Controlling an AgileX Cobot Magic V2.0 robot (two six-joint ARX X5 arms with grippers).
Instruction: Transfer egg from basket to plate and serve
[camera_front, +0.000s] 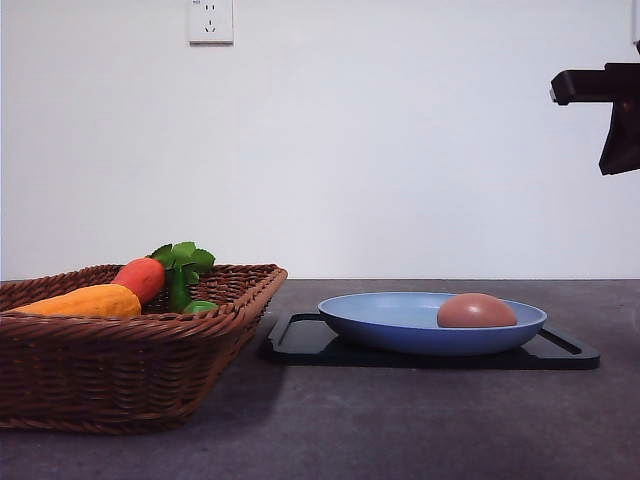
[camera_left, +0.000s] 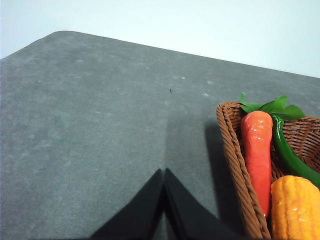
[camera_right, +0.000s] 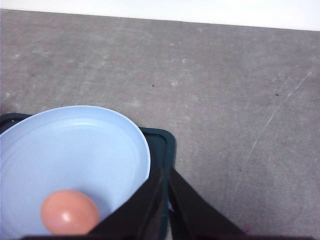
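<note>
A: Where's the egg rn?

B: In the plate, toward its right side in the front view. Plate sits on a black tray on the tabletop. Seen from the right wrist cam, the egg lies on the plate's pale blue floor, just off to one side of the right fingers, not touching them.

A: Right fingers' state?

B: Pressed together, tips meeting in a thin line, nothing pinched. They hang in the air to the right of the plate & the tray. Front view shows a dark bit of the right arm high up, well above the plate.

A: Left side?

B: Left fingers also pressed together, holding nothing, over bare tabletop. The basket is just beside them, its braided rim apart from the tips.

A: What's in the basket?

B: Carrot w/ green leaves, a green pepper-like veg next to it, and a yellow-orange veg. Front view: basket is left of the tray, near it but can't tell if touching.
</note>
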